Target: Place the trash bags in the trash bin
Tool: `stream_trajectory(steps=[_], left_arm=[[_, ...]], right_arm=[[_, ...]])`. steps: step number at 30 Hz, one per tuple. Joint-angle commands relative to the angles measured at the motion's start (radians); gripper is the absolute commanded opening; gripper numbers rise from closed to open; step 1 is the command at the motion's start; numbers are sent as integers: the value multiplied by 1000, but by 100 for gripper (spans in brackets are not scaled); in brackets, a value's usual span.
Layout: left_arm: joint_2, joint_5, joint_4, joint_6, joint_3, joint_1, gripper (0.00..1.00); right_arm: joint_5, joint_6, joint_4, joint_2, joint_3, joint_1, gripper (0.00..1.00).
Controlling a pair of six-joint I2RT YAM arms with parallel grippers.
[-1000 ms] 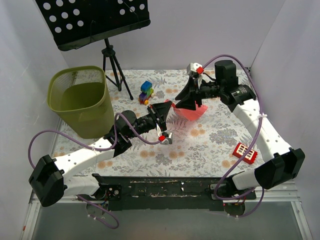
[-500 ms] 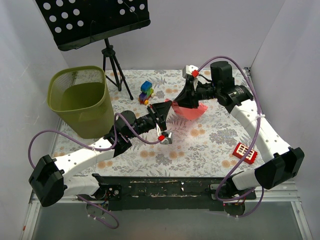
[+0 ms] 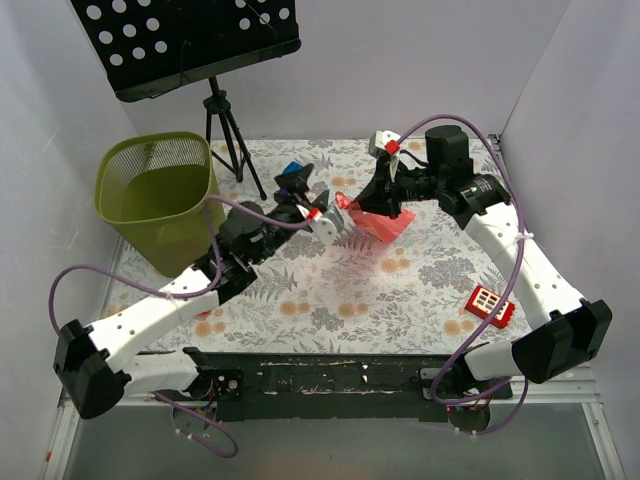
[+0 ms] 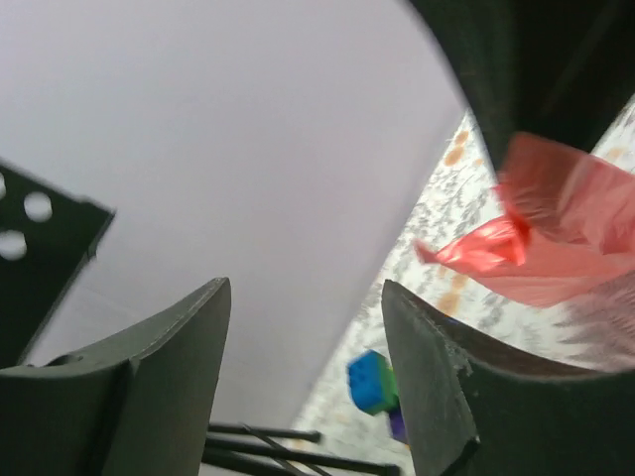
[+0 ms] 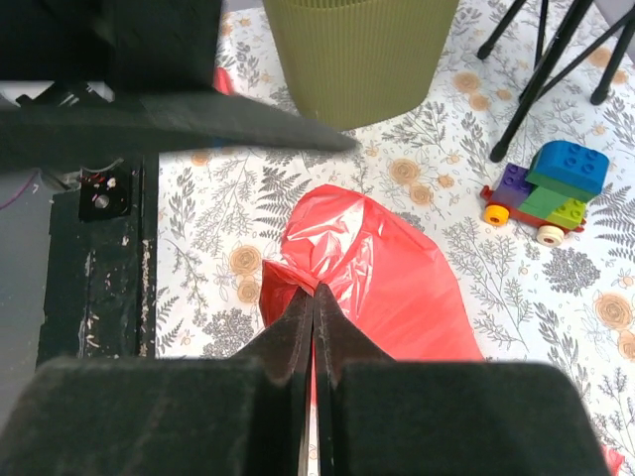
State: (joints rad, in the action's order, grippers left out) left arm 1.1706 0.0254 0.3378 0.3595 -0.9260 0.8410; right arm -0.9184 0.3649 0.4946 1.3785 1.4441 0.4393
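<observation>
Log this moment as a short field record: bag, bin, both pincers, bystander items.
trash bag: red film, outside the bin, pinched at one edge
trash bin: olive mesh, upright, far left in the top view, no red film seen inside
right pincer: shut on the trash bag
left pincer: open, nothing between its fingers, bag just beside it
other items: toy train, red block, music stand

Plain white walls (image 3: 420, 70) enclose 3 sides of the table (image 3: 400, 290), which is covered by a grey-and-orange floral cloth. A black perforated metal music stand (image 3: 190, 40) on a tripod stands back left. Light is soft and even.
</observation>
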Motion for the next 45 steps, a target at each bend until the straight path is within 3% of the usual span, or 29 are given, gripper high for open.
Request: stream_trajectory(steps=[1,3,7,16,21,26,31,37,40,42,45], left_arm=[[-165,40,-331,-479,-91,-39,68],[-207,-88,-446,-612,-94,-45,69],[-169,-243,-540,-815,-145,-48,52],[-25,-390,-352,-970,-177,-123,38],[4,-441,-304,-985,-194,-122,39],[37,-490,-283,-970,-215,-123,54],[87,-525,-252,-949,-238,-122,52],[132,-576,-224,-938,-263,-126,37],[144,-585,-241,-930,-277,-131,21],[143,-581,-244,-920,-275,-132,3],[129,-568,-250,-897,-266,-134,0]], right_arm=[[27,-67,-67,-41,-11,-16,1],[36,-101,-76,-39,-8,-20,1],[15,-153,-91,-26,7,-31,1],[-42,-245,-103,-3,45,-50,1],[-60,-256,-113,7,49,-53,1],[-68,-256,-120,5,36,-53,1],[-88,-258,-120,7,35,-56,1],[-92,-254,-117,7,35,-53,1],[-89,-254,-122,7,32,-54,1],[-85,-254,-122,5,29,-54,1],[-79,-250,-119,4,22,-54,1]])
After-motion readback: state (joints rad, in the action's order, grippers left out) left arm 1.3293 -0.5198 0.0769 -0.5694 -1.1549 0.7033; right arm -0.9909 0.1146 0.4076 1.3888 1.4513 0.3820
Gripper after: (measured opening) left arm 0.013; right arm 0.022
